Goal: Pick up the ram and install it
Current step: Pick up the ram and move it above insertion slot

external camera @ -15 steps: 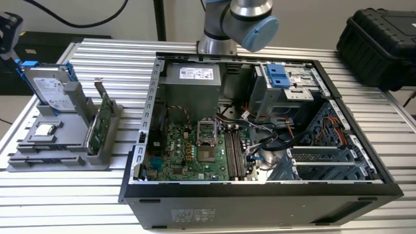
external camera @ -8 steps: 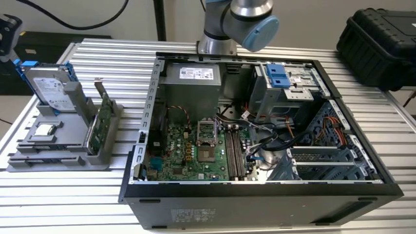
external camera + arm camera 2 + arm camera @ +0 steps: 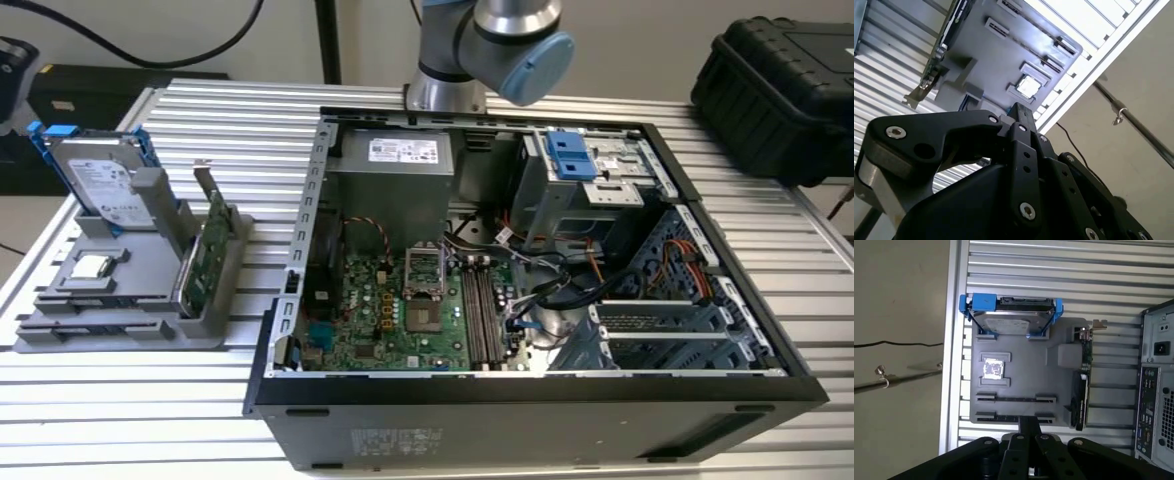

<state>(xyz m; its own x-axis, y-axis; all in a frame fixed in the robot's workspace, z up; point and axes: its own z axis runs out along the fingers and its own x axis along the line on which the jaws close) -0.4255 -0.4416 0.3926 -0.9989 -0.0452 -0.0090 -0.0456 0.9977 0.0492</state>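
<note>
The ram is in view. In both wrist views my gripper (image 3: 1029, 421) (image 3: 1021, 112) hangs well above the grey parts holder (image 3: 1024, 360) (image 3: 1004, 55), over the end with the narrow slots. Its two fingers lie together as one black bar, shut, with nothing visible between them. The holder's long narrow slots (image 3: 1016, 398) each hold a ram stick. In the exterior view the open computer case (image 3: 320, 200) lies on the table, and the motherboard's long slots (image 3: 478, 305) sit beside the processor socket.
The holder (image 3: 120, 300) also carries a silver drive with blue rails (image 3: 1011, 315), a green card with a metal bracket (image 3: 1085, 360) and a small square chip (image 3: 993, 369). A black hard case (image 3: 781, 85) sits at the exterior view's right. Cables cross the case interior.
</note>
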